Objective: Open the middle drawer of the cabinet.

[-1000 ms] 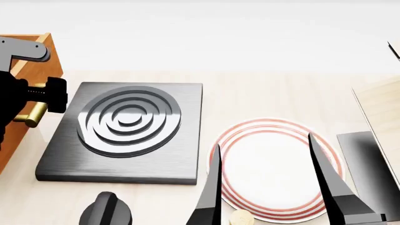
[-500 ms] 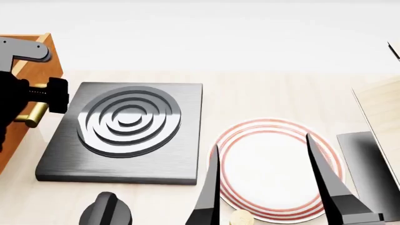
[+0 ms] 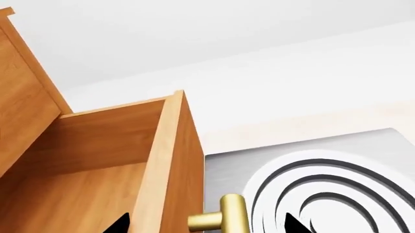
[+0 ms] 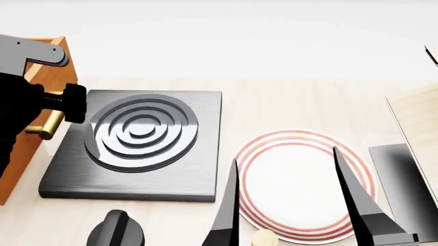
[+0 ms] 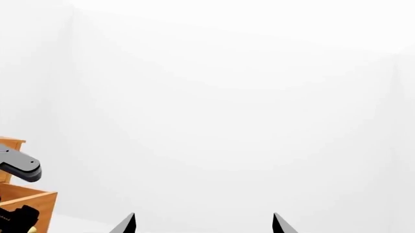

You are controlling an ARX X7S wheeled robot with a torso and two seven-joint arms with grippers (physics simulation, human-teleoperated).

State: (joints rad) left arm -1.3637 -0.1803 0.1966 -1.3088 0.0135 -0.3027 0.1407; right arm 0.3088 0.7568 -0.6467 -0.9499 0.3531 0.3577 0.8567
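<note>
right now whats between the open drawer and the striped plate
The black hotplate with its ringed burner sits between the middle drawer and the red-striped plate; past the hotplate's edge the tabletop is bare up to the plate. The head view shows this.

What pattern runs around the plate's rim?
Thin red concentric rings on the white plate, clearest in the head view.

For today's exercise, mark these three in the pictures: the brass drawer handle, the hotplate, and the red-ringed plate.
brass drawer handle (image 3: 220, 218): left wrist view, on the bar where its post joins.
hotplate (image 4: 140, 128): head view, on the centre of its rings.
red-ringed plate (image 4: 291, 182): head view, on the white middle.
</note>
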